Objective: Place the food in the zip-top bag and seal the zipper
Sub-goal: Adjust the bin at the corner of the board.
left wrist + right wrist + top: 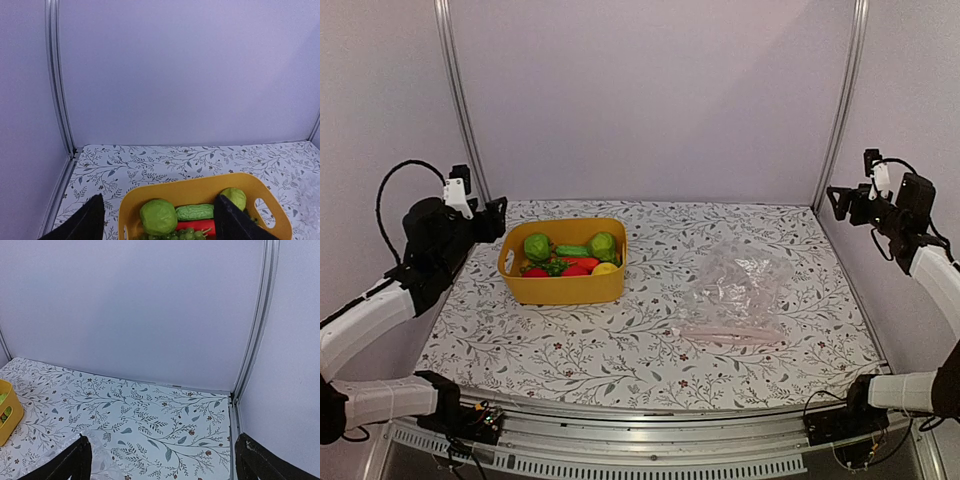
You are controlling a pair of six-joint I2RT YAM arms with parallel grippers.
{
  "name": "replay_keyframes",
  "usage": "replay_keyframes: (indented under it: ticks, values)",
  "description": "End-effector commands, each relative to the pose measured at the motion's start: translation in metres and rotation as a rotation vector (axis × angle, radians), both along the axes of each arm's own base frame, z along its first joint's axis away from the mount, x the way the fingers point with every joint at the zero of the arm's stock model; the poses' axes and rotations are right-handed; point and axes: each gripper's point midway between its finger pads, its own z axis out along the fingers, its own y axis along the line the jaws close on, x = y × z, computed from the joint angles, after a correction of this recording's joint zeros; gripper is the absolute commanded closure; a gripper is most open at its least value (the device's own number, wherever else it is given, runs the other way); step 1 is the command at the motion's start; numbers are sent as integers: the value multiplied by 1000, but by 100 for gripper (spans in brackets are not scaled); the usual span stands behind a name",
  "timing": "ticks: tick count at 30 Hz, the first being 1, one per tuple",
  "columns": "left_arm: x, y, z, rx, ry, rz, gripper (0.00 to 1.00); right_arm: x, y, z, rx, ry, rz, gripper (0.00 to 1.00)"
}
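The food lies in a yellow tub at the table's left: two round green pieces, a green cucumber, red pieces and a yellow one. In the left wrist view the food shows between my fingers, with the tub's far wall behind it. The clear zip-top bag lies flat at the right, its pale pink zipper along the near edge. My left gripper hovers open just left of the tub, nothing in it. My right gripper hangs open and high at the far right, apart from the bag.
Grey walls and metal corner posts close in the table on three sides. In the right wrist view a corner of the bag and the tub's edge show over the patterned tabletop.
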Motion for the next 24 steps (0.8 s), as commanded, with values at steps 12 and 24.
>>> replay_keyframes:
  ticks: [12, 24]
  values:
    - [5, -110, -71, 104, 292, -483, 35, -36, 68, -41, -99, 1, 487, 3]
    - [-22, -133, -104, 255, 540, -522, 34, -58, 87, -34, -108, -41, 629, 9]
